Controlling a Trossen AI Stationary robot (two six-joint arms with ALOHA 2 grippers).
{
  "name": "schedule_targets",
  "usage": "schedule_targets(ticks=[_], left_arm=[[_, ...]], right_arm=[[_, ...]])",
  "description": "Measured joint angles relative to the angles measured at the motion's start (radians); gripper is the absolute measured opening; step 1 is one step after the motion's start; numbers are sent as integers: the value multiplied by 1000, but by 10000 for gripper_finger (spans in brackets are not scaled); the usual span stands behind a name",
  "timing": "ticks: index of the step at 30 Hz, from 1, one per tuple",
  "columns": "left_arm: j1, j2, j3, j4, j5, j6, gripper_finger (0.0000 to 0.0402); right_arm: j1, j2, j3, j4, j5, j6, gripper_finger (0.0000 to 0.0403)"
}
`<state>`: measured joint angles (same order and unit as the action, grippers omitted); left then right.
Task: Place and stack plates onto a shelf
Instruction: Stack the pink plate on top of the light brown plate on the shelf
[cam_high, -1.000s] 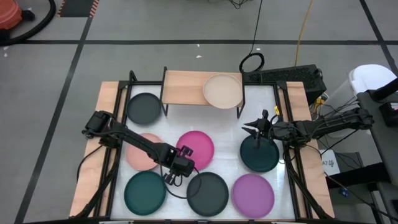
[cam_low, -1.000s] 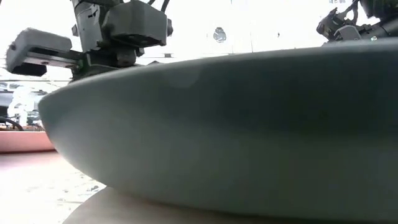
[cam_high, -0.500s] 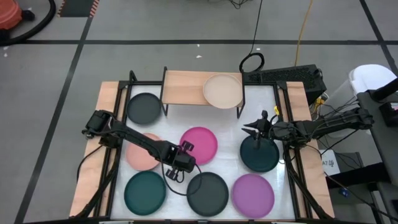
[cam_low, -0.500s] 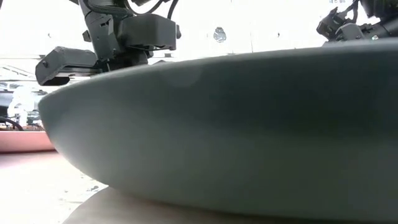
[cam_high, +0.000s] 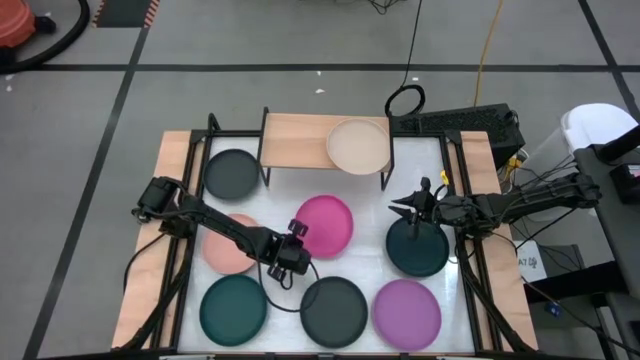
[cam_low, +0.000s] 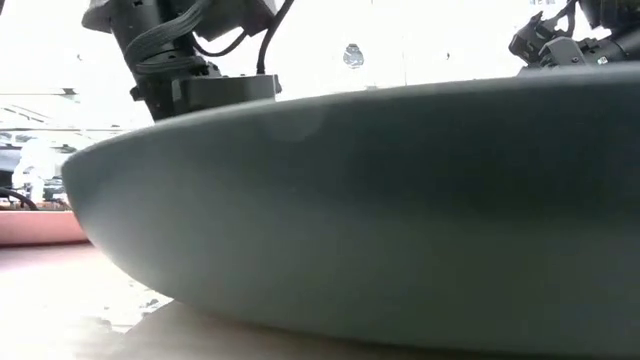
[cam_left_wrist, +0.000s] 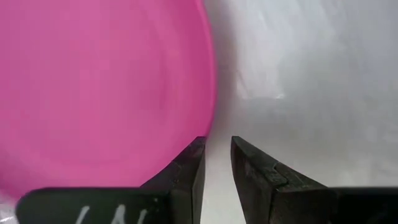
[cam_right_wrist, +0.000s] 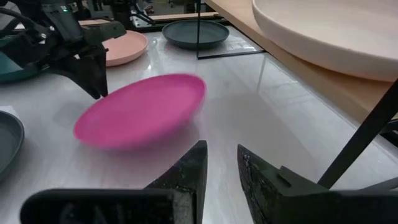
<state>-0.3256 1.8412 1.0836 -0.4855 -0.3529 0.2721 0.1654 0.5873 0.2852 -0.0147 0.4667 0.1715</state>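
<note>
Magenta plate (cam_high: 324, 224) tilted on the table (cam_high: 365, 200), left hand (cam_high: 293, 240) at its near-left rim.

Left hand: fingers nearly closed, only a thin gap between them, nothing gripped, beside the magenta rim. Right hand (cam_high: 408, 207): hovering above the dark teal plate (cam_high: 417, 247), fingers close together, holding nothing. On the shelf (cam_high: 295, 140): only the beige plate (cam_high: 358, 146), at its right end. On the table: charcoal, salmon, teal and purple plates lying flat.
</note>
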Motion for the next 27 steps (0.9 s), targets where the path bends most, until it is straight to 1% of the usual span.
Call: schedule_targets(ticks=[8, 12, 18, 21, 25, 27], left_arm=[[-1, 0, 0, 47, -1, 48, 81], [-7, -2, 0, 67, -29, 84, 81], [-24, -3, 0, 77, -99, 117, 81], [-24, -3, 0, 82, -103, 115, 81], [-24, -4, 0, 157, -105, 108, 81], [-20, -4, 0, 164, -96, 111, 81]], right_arm=[[0, 0, 0, 0, 0, 0, 73], [0, 0, 0, 0, 1, 0, 73], [0, 0, 0, 0, 1, 0, 73], [0, 0, 0, 0, 2, -3, 73], [0, 0, 0, 0, 2, -3, 73], [0, 0, 0, 0, 3, -4, 73]])
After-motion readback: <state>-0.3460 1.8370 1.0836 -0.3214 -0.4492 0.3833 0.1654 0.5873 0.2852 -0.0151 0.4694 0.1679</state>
